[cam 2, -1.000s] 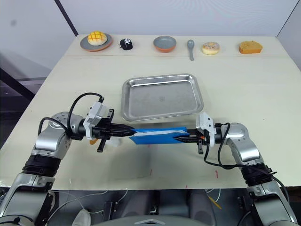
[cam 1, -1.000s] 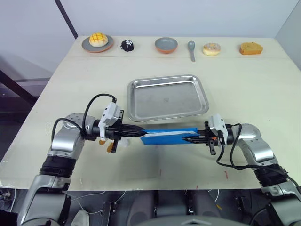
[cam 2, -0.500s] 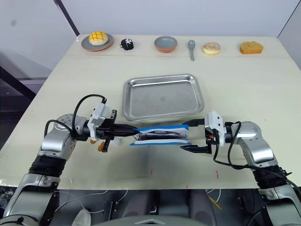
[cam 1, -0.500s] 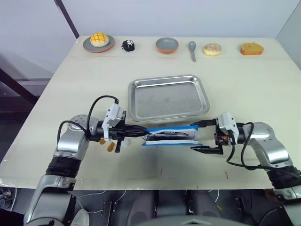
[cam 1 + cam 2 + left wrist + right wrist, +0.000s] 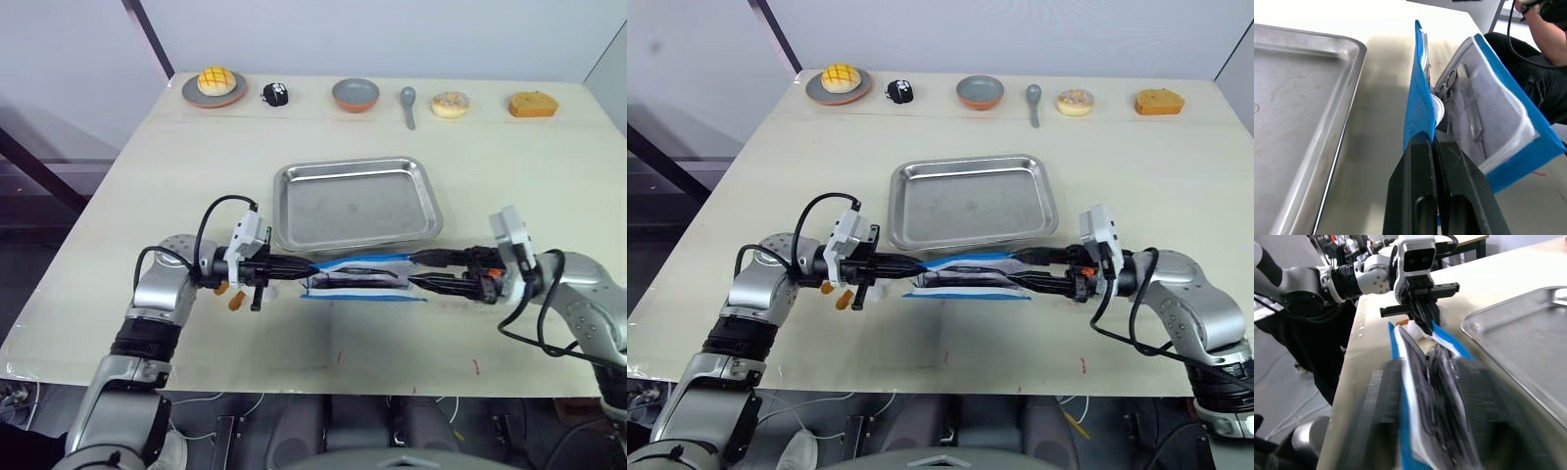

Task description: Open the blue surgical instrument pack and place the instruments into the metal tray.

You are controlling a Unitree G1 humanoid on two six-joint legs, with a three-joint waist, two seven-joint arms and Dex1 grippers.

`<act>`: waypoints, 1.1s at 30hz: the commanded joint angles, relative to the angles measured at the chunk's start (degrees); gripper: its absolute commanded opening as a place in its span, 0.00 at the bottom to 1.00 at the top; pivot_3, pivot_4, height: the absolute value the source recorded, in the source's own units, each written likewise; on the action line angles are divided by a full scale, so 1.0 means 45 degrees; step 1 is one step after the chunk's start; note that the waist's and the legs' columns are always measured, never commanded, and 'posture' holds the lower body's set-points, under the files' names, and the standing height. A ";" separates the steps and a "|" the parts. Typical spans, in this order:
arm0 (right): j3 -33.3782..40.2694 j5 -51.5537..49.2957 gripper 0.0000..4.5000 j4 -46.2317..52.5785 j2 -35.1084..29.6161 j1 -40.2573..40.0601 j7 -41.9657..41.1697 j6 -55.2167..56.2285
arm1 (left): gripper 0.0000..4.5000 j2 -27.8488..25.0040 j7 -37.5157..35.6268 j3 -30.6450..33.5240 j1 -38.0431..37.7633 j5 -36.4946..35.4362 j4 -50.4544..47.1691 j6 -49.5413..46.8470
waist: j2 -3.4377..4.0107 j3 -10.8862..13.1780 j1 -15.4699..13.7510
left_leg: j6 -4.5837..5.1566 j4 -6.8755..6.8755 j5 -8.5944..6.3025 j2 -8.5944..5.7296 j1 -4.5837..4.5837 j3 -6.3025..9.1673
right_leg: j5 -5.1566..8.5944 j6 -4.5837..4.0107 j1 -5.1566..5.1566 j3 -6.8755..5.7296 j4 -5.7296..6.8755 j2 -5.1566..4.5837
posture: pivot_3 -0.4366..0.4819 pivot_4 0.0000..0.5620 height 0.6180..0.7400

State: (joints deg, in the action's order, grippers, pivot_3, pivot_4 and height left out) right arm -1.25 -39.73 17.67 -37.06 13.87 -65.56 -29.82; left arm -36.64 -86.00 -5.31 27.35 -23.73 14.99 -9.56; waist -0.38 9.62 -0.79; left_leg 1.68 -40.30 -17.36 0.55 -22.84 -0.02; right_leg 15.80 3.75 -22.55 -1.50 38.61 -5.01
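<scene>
The blue surgical instrument pack [image 5: 358, 279] is held up above the table just in front of the metal tray [image 5: 356, 203]. It is spread open, showing pale lining and dark thin instruments [image 5: 965, 278] inside. My left gripper [image 5: 304, 270] is shut on the pack's left blue flap [image 5: 1418, 112]. The left wrist view shows ring handles and tools [image 5: 1469, 122] against the grey lining. My right gripper [image 5: 423, 271] is open, and its two fingers reach over the pack's right end, one on each side. The tray holds nothing.
Along the table's far edge stand a plate with a yellow bun [image 5: 215, 85], a small black-and-white toy [image 5: 276, 94], a grey bowl [image 5: 355, 94], a spoon [image 5: 409, 103], a donut [image 5: 451, 104] and a cake piece [image 5: 533, 104]. The table's front edge lies close behind both arms.
The right gripper let go of the pack's right end and opened, then came back in around it. The pack has unfolded, showing its lining and instruments. The camera has shifted slightly.
</scene>
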 commanded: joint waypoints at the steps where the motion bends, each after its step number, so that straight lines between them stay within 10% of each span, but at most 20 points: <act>1: -0.0467 0.0374 0.01 0.0499 0.0292 -0.0399 0.0338 0.0211 | 0.00 0.0087 -0.0173 -0.0326 -0.0032 0.0200 0.0013 -0.0180 | 0.0000 0.0000 0.0001 | 0.0000 0.0000 0.0000 -0.0001 0.0000 0.0000 | 0.0000 0.0000 0.0000 0.0001 0.0000 0.0000 | 0.48 0.27 0.94; 33: -0.2104 0.3401 0.01 -0.0017 0.0023 -0.2770 -0.0041 0.3088 | 0.00 0.0867 0.2632 -0.0917 0.1731 0.2267 0.1624 -0.2446 | -0.0002 -0.0002 0.0033 | -0.0007 -0.0001 0.0004 -0.0001 0.0006 0.0005 | 0.0000 0.0000 0.0002 -0.0001 0.0007 0.0008 | 0.48 0.27 0.94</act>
State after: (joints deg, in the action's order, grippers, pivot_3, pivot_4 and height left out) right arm -10.82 -24.51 16.99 -36.76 1.53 -64.96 -17.43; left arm -32.72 -75.92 -9.12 35.43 -14.75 22.07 -19.05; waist -0.39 9.62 -0.64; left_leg 1.64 -40.31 -17.34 0.54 -22.81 0.00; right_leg 15.80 3.76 -22.54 -1.50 38.65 -4.98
